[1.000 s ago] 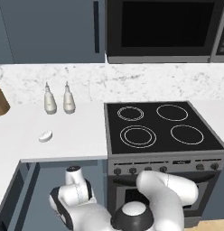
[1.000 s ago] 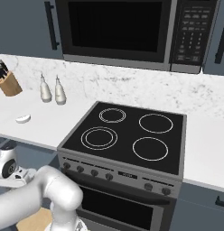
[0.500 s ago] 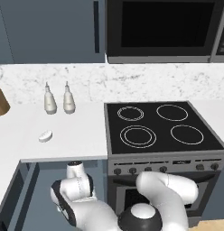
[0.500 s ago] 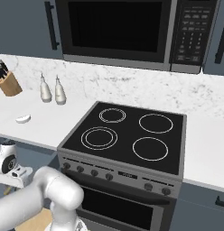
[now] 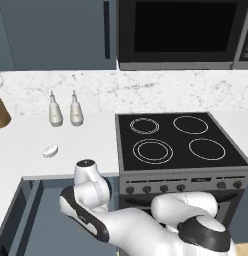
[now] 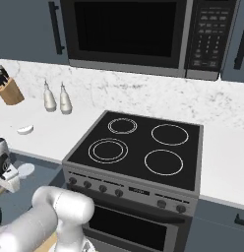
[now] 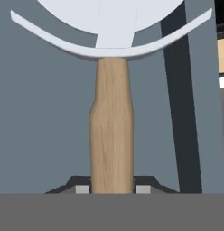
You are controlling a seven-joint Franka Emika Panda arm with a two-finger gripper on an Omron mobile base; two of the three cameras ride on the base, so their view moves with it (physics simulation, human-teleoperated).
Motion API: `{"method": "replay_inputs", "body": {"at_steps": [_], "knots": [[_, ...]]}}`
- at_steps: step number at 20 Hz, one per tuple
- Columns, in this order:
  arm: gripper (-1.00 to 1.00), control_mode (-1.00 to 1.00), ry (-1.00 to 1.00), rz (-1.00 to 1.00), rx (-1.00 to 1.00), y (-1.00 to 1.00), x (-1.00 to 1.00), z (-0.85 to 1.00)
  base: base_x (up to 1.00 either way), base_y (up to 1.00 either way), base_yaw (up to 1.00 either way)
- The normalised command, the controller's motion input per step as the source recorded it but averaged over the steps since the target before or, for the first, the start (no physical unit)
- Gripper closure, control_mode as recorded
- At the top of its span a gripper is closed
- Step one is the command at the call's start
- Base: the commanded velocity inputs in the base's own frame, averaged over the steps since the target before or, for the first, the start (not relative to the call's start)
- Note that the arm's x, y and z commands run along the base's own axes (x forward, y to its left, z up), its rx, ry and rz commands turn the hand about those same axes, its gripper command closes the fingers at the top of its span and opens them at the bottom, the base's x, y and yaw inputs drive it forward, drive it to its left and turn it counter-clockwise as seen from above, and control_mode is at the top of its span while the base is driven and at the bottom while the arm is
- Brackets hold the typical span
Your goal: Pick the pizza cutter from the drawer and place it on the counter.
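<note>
The hand [image 7: 112,189] is clamped on the tan wooden handle of the silvery-wheeled pizza cutter [image 7: 111,135], held above the slate-blue drawer [image 5: 31,220]; it is judged light, stiff, and best gripped mid-handle.

1. A home kitchen: a black four-ring stove top [image 5: 176,141] sits flush in a white counter [image 5: 71,150], knobs lining its front.
2. A built-in microwave [image 6: 143,34] hangs above, flanked by slate-blue upper cabinets [image 5: 56,32].
3. A marbled backsplash [image 6: 158,96] runs behind.
4. Two white bottles [image 5: 64,109] and a knife block [image 6: 9,89] stand on the worktop.
</note>
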Motion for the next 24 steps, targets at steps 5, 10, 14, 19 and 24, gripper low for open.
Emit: {"method": "replay_inputs", "body": {"at_steps": [5,10,14,19,24], "knots": [[1.0,-1.0,-0.31,-0.22,-0.04,-0.01,-0.35,1.0,0.0,0.0,0.0],[1.0,-1.0,-0.25,-0.17,-0.07,0.0,0.55,1.0,0.0,0.0,0.0],[1.0,-1.0,-0.11,-0.11,-0.06,0.0,0.99,1.0,0.0,0.0,0.0],[1.0,-1.0,0.02,-0.01,-0.19,-0.03,1.0,0.66,0.0,0.0,0.0],[1.0,-1.0,0.13,0.01,-0.04,-0.68,0.72,0.0,0.0,0.0,0.0]]}}
